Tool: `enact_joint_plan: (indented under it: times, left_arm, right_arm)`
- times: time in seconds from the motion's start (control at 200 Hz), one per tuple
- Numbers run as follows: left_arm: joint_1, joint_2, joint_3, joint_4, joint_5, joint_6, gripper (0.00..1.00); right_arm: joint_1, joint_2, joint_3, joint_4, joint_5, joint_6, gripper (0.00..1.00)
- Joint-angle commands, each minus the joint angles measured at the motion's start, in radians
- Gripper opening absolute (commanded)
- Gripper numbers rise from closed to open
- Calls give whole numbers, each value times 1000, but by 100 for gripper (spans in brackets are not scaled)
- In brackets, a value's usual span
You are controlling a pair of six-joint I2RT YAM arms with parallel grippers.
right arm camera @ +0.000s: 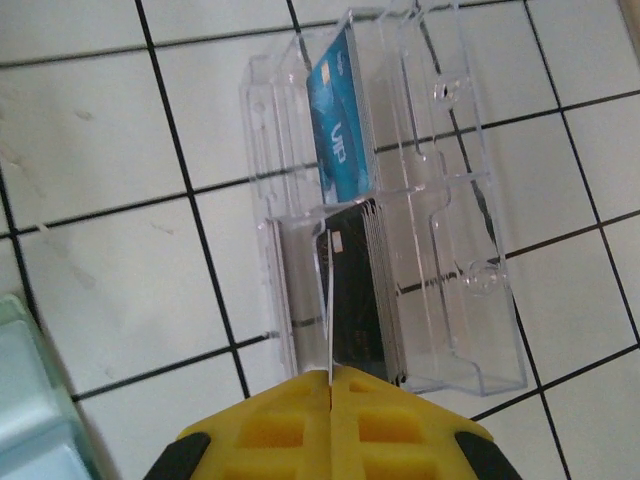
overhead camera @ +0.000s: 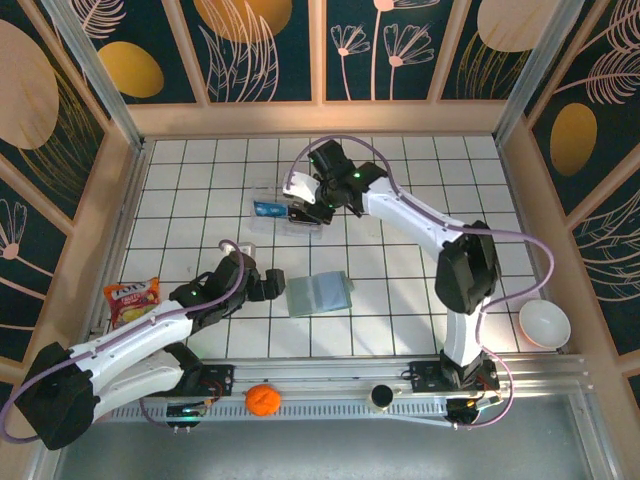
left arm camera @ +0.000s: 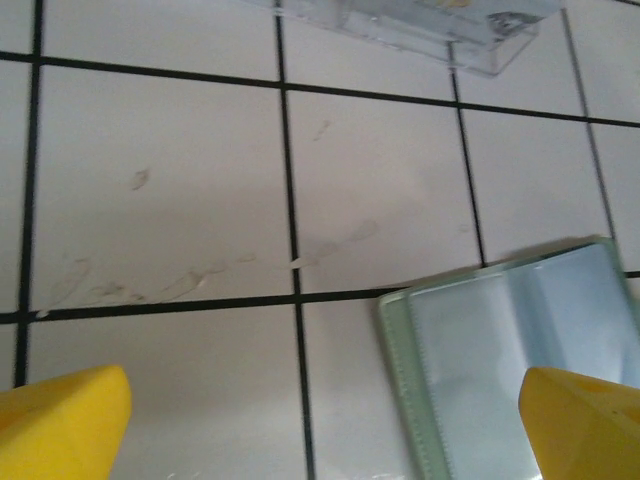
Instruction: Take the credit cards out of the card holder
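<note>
While my right gripper [right arm camera: 329,380] pinches a dark card [right arm camera: 352,305] in the clear box [right arm camera: 455,250] mid-frame, my left gripper [left arm camera: 320,385] hangs wide apart above the open card holder [left arm camera: 500,345], lower right.

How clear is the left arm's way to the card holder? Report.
Probably yes: the left claw hangs open right beside the holder, which lies spread open on the table, with nothing between them or on top of it.
</note>
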Motion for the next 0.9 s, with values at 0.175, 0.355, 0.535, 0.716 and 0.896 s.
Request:
enact_joint_plan:
  times: [0.175,0.355,0.535,0.716,0.896]
  left_arm:
    - [5,2,68,-106,-93,-6,99]
    - [6,18,70,-104,-92,-4,99]
    - [4,23,66,-93,-86,-2,99]
    - [6,18,59,-90,-83,-8,99]
    - [6,4,55,-96,-84,-12,99]
  right_arm:
    - [-13,152,176,-98,26,-137,0]
    - [-12,185,205,-85,19,-143,0]
    - [-5,218,204,-76,26,-128,0]
    - [-1,247,205,-74,47,-100,0]
    - [2,271,217,-86,67,-72,0]
